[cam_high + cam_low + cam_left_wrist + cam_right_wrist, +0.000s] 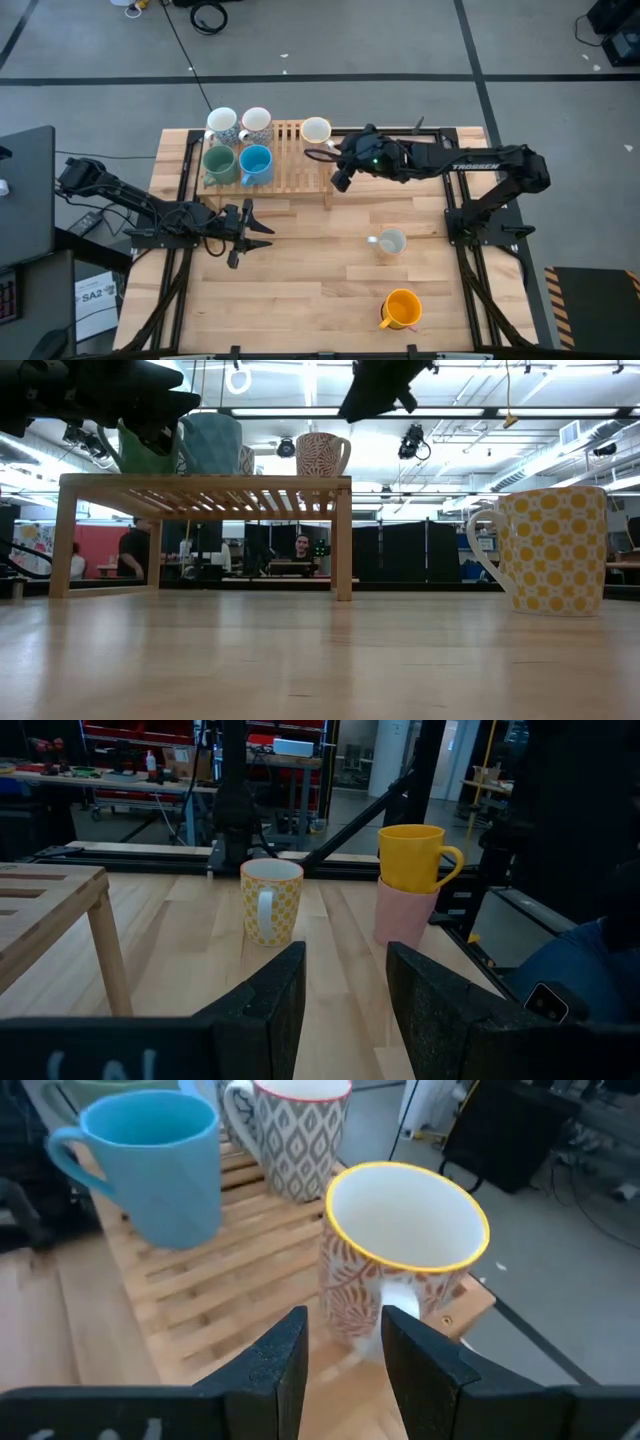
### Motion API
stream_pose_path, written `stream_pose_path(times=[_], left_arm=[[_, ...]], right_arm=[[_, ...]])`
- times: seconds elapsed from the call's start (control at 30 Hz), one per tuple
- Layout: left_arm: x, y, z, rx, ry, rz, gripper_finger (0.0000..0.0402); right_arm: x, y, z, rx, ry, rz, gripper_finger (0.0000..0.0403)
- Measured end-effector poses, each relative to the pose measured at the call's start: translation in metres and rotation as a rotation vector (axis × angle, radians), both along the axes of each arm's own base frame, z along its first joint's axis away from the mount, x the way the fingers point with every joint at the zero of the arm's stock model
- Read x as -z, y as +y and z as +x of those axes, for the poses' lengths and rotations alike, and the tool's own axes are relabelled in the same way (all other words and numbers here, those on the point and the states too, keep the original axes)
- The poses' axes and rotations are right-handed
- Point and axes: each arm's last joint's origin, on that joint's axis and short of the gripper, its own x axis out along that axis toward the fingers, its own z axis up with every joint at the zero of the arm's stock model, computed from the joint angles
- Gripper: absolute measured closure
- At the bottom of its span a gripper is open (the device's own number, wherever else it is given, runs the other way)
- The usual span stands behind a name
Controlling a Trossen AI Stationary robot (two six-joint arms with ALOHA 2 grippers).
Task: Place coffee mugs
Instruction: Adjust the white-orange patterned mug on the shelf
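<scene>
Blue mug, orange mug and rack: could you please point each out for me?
Blue mug (160, 1165): right wrist view, on its side wall.
Orange mug (402, 307): high view, on its rim.
Rack (205, 483): low view, on its front rail.

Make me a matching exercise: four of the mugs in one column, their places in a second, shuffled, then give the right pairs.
Things:
1. blue mug
2. orange mug
3. yellow-dotted mug
4. leaf-patterned mug

Places:
A. bare tabletop, mid-table on the right arm's side
B. wooden rack, beside the green mug
C. rack's end, just ahead of the right gripper
D. stacked on a pink mug, near the table's front edge

Pairs: 1-B, 2-D, 3-A, 4-C
</scene>
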Motion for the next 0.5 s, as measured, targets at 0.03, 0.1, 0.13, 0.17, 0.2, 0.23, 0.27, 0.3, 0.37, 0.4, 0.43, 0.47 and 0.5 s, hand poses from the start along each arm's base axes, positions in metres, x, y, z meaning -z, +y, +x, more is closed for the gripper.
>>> stream_pose_path(times=[0.03, 0.1, 0.13, 0.17, 0.2, 0.23, 0.27, 0.3, 0.37, 0.4, 0.43, 0.47, 0.5], left_arm=[[0.000, 0.000, 0.000, 0.000, 0.000, 0.000, 0.0253], [0.000, 0.000, 0.000, 0.000, 0.000, 0.000, 0.0253], [0.000, 0.000, 0.000, 0.000, 0.000, 0.000, 0.0253], [0.000, 0.000, 0.000, 0.000, 0.000, 0.000, 0.0253], [0.000, 0.000, 0.000, 0.000, 0.000, 0.000, 0.0253], [0.000, 0.000, 0.000, 0.000, 0.000, 0.000, 0.0253], [0.000, 0.000, 0.000, 0.000, 0.000, 0.000, 0.0253], [0.000, 0.000, 0.000, 0.000, 0.000, 0.000, 0.0253], [0.000, 0.000, 0.000, 0.000, 0.000, 0.000, 0.0253], [0.000, 0.000, 0.000, 0.000, 0.000, 0.000, 0.0253], [0.000, 0.000, 0.000, 0.000, 0.000, 0.000, 0.0253], [0.000, 0.000, 0.000, 0.000, 0.000, 0.000, 0.0253], [0.000, 0.000, 0.000, 0.000, 0.000, 0.000, 0.0253]], right_arm=[[0.002, -0.002, 0.000, 0.005, 0.002, -0.001, 0.0268], [0.004, -0.005, 0.000, 0.015, 0.000, -0.002, 0.0268], [0.004, -0.007, 0.000, 0.021, -0.004, -0.003, 0.0268], [0.003, -0.009, -0.001, 0.027, -0.006, -0.003, 0.0268], [0.003, -0.011, -0.001, 0.032, -0.006, -0.003, 0.0268], [0.004, -0.012, -0.001, 0.037, -0.004, -0.003, 0.0268], [0.004, -0.014, -0.001, 0.041, -0.002, -0.002, 0.0268], [0.005, -0.015, 0.000, 0.046, 0.000, -0.002, 0.0268], [0.009, -0.018, 0.002, 0.055, 0.007, 0.006, 0.0268], [0.011, -0.018, 0.004, 0.050, 0.016, 0.011, 0.0268], [0.014, -0.019, 0.006, 0.041, 0.024, 0.016, 0.0268], [0.017, -0.019, 0.008, 0.036, 0.027, 0.017, 0.0268], [0.019, -0.019, 0.011, 0.033, 0.030, 0.016, 0.0268]])
